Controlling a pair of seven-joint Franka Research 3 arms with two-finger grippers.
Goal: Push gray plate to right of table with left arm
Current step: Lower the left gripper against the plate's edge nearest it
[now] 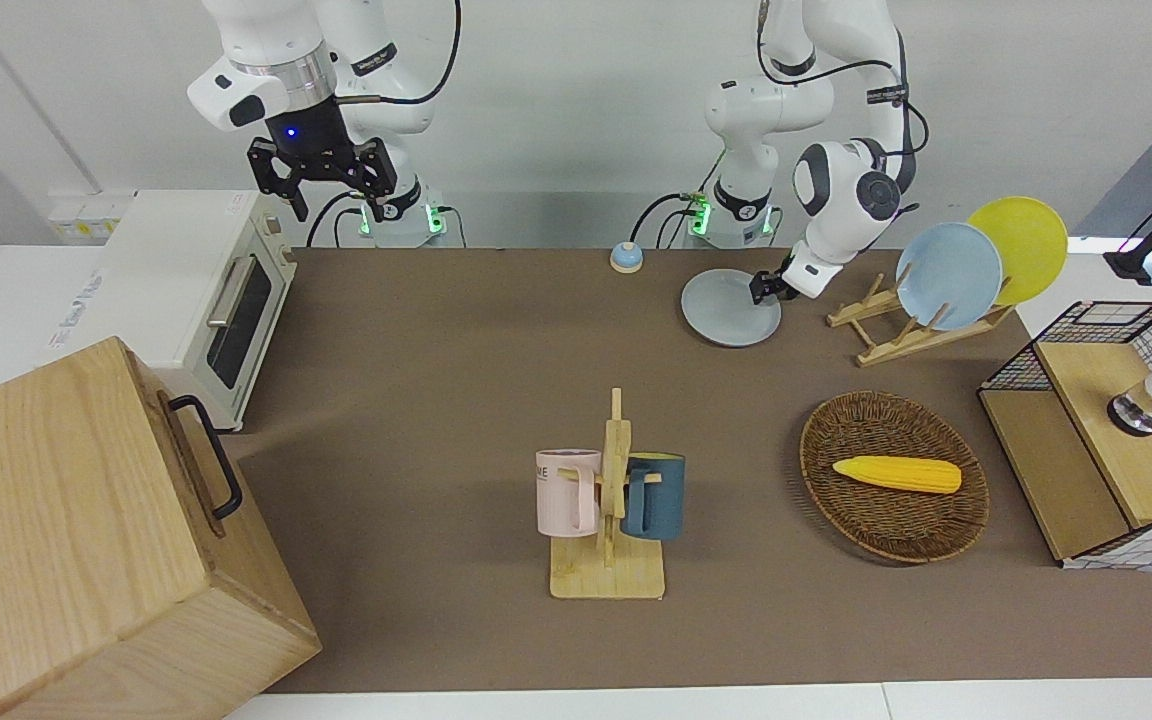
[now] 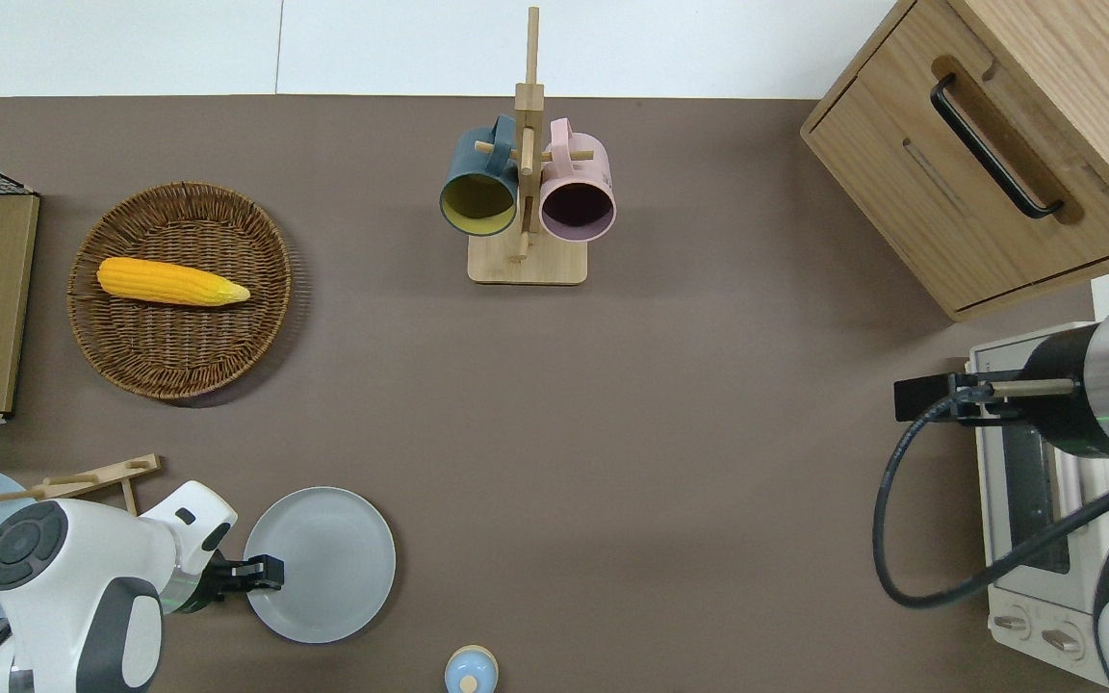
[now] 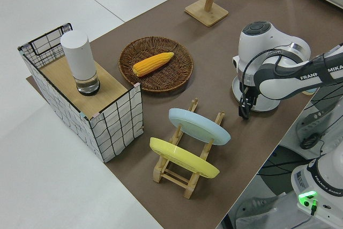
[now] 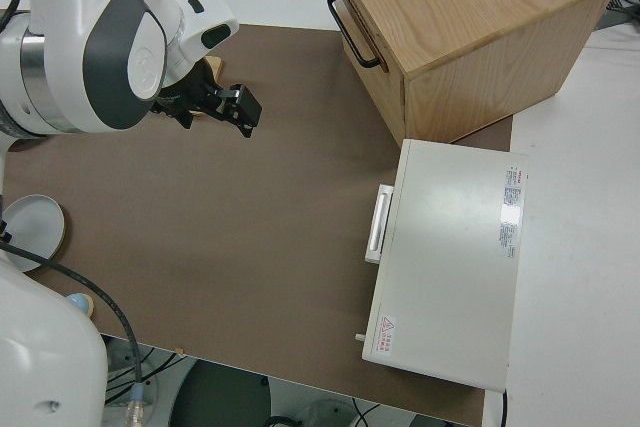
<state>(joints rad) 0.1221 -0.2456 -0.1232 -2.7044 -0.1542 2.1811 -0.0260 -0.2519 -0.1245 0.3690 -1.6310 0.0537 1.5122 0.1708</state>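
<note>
The gray plate (image 2: 328,563) lies flat on the brown table (image 2: 670,462), near the robots' edge at the left arm's end (image 1: 721,315). My left gripper (image 2: 264,572) is low at the plate's rim, on the side toward the wooden plate rack, and reaches just over the rim (image 1: 764,287). Whether it touches the plate is not clear. The right arm is parked with its gripper (image 1: 334,185) open and empty.
A wooden rack (image 1: 901,325) holding a sky-blue plate (image 1: 948,275) and a yellow plate (image 1: 1021,245) stands beside the gray plate. A wicker basket (image 2: 179,361) holds corn (image 2: 169,282). A mug tree (image 2: 526,192), a small blue bell (image 2: 470,671), a toaster oven (image 1: 198,300) and a wooden box (image 1: 86,540) are also on the table.
</note>
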